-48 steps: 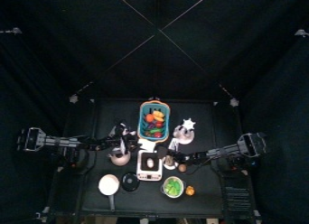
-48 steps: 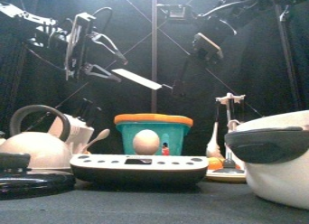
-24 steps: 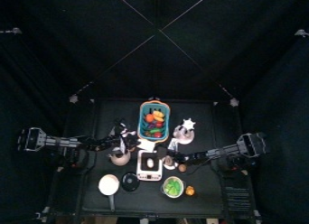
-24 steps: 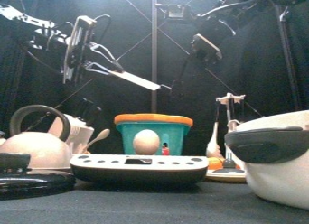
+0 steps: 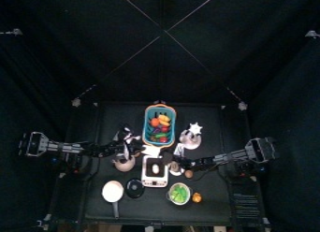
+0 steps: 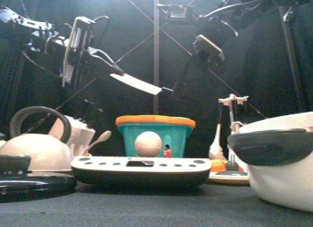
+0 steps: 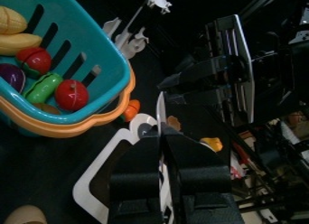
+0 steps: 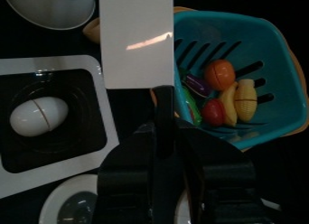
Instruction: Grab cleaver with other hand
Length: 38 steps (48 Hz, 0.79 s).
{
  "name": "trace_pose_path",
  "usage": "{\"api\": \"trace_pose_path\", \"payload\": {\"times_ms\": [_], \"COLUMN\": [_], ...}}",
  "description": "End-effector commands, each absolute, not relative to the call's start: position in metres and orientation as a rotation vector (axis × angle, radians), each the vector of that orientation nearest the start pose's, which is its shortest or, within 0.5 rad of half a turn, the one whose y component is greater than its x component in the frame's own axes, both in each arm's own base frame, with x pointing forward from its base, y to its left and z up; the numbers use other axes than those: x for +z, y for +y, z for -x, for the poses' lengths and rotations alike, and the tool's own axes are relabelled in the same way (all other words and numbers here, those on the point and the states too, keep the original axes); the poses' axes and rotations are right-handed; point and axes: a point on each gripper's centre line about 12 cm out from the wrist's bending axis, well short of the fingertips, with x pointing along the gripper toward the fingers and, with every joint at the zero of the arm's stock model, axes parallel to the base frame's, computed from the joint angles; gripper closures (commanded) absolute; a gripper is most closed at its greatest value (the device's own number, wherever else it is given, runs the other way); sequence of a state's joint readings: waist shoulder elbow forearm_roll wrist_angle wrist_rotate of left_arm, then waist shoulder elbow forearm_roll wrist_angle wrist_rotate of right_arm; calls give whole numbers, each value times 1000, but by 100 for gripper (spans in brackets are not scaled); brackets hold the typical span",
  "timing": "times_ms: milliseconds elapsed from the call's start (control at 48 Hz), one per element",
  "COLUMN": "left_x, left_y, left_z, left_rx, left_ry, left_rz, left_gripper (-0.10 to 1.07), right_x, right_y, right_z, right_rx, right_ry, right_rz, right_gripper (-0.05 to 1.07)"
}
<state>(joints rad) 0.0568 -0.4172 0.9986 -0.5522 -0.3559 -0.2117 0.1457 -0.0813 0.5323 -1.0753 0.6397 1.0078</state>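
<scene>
Presently, the black table is seen crowded near its middle, where a teal fruit basket with an orange rim serves as the landmark. From the left of the basket the left arm is brought in, and from its right the right arm; both are held high above the basket's rim.

In front of the basket a white square device with a dark centre is set, and an egg is laid in it. To the left of the basket a kettle is stood, and to its right, close to the front camera, a large white bowl is seen. A white star-shaped object is placed just right of the basket.

The cleaver is held in the air, higher than the basket and a little to its left, with the pale blade tilted down toward the basket. Its blade is clenched by the left gripper, whose jaws are pressed close on it, the blade being seen edge-on between them. The right gripper is at the cleaver's dark handle with its jaws opening around it; in its wrist view the blade is seen flat beside the basket.
</scene>
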Motion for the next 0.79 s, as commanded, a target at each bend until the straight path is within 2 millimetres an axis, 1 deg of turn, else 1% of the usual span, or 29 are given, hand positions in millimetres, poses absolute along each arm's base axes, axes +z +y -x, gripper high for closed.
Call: {"api": "trace_pose_path", "payload": {"times_ms": [0,146,250,396,604,771], "left_x": [235,235,234,233,235,232], "left_y": [40,40,39,38,38,35], "left_z": [-296,-295,-294,-293,-293,-291], "left_rx": [325,323,321,310,290,254], "left_ry": [152,151,151,158,131,135], "left_rz": [700,694,688,663,599,524], "left_gripper": [66,66,66,66,67,67], "right_x": [243,245,247,249,252,249], "right_y": [-5,-7,-8,-7,-14,-18], "right_z": [-384,-380,-375,-366,-350,-336], "right_rx": [-375,-365,-346,-291,-200,-118], "right_ry": [695,686,671,636,543,463], "right_rz": [203,148,119,56,-91,-183], "right_gripper": [30,15,9,9,9,9]}}
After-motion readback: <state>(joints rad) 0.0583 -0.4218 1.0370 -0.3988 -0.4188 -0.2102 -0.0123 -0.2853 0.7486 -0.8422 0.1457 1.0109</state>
